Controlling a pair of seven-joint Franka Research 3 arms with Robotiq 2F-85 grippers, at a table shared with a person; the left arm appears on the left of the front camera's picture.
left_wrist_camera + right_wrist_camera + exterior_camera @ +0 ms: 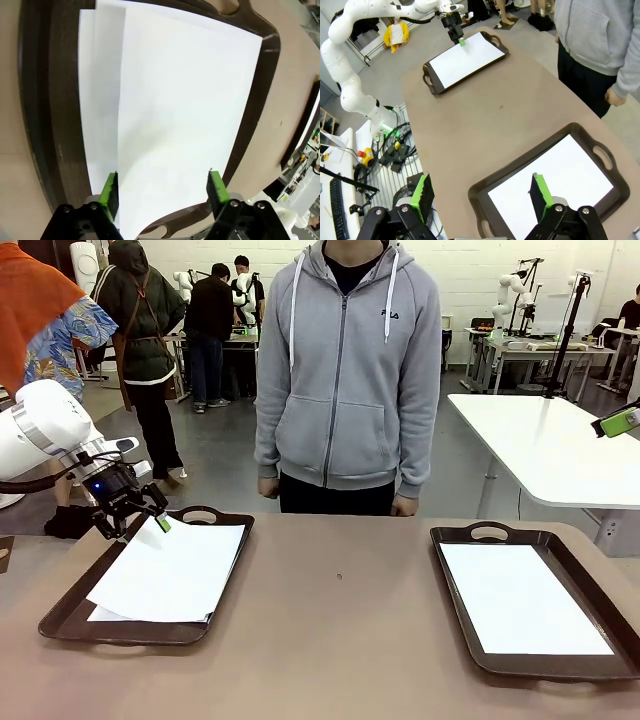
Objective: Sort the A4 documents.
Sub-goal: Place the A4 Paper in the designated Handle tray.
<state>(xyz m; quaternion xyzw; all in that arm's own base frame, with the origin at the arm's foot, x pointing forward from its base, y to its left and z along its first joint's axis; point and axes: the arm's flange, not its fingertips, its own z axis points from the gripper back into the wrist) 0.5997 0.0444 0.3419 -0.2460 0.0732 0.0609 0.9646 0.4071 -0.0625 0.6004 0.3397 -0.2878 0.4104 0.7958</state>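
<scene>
Two dark brown trays sit on the brown table (340,640) in the front view, one at each side. On the left tray (75,615) lie white A4 documents (175,575), the top sheet skewed over another whose corner shows at the near left. On the right tray (600,585) lies a single white sheet (520,598), flat and square to the rim. My left gripper (140,518) hangs at the far left corner of the left tray, just over the top sheet's corner, its fingers spread with nothing between them. A person in a grey hoodie (345,370) stands at the far edge of the table, hands down.

From my left wrist, I see both green pads (109,192) standing wide apart above the top sheet, which lies slanted across another sheet in the tray. I cannot tell whether the pads touch the paper.

From my right wrist, my right gripper (482,192) hovers high above the near end of the right tray, jaws wide open and empty. The white sheet lies inside it. Farther off, my left arm (350,65) reaches to the other tray.
</scene>
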